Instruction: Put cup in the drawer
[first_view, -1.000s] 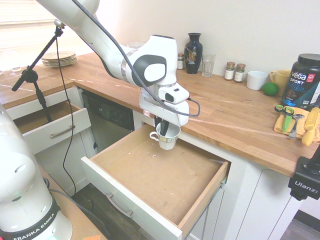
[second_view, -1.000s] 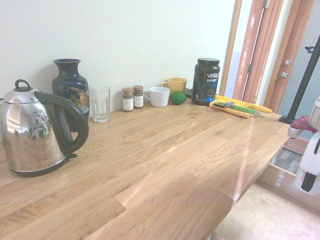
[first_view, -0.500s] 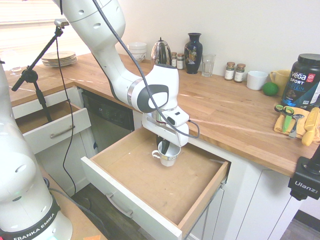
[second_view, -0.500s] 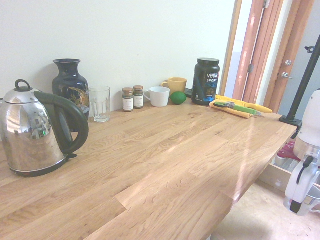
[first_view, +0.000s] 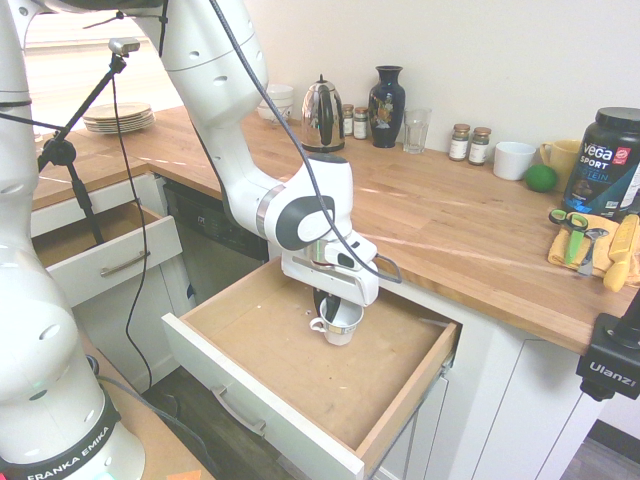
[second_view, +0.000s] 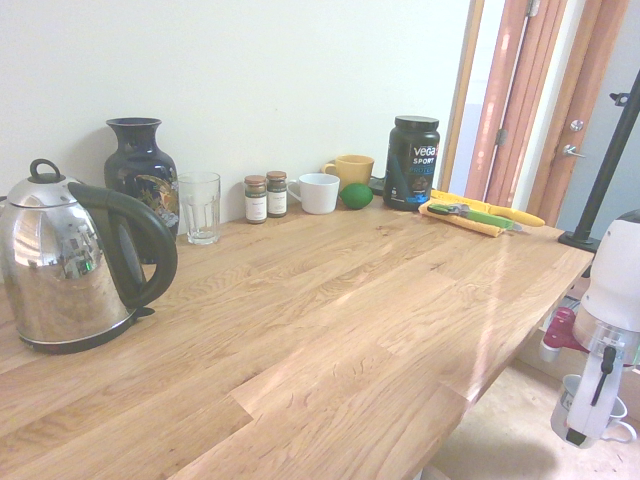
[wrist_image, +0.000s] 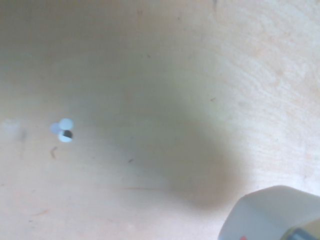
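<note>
White cup (first_view: 341, 326) is pinched in the shut gripper (first_view: 328, 304), down inside the open drawer (first_view: 268, 386). Near the wall on the wooden counter (first_view: 440, 225) stand a shiny kettle (first_view: 323, 116), a dark vase (first_view: 386, 108) and a glass (first_view: 417, 131).

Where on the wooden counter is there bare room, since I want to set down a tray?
The broad stretch of counter right of the kettle, before the jars, looks bare. It's crowded along the wall, from vase to protein tub.
</note>
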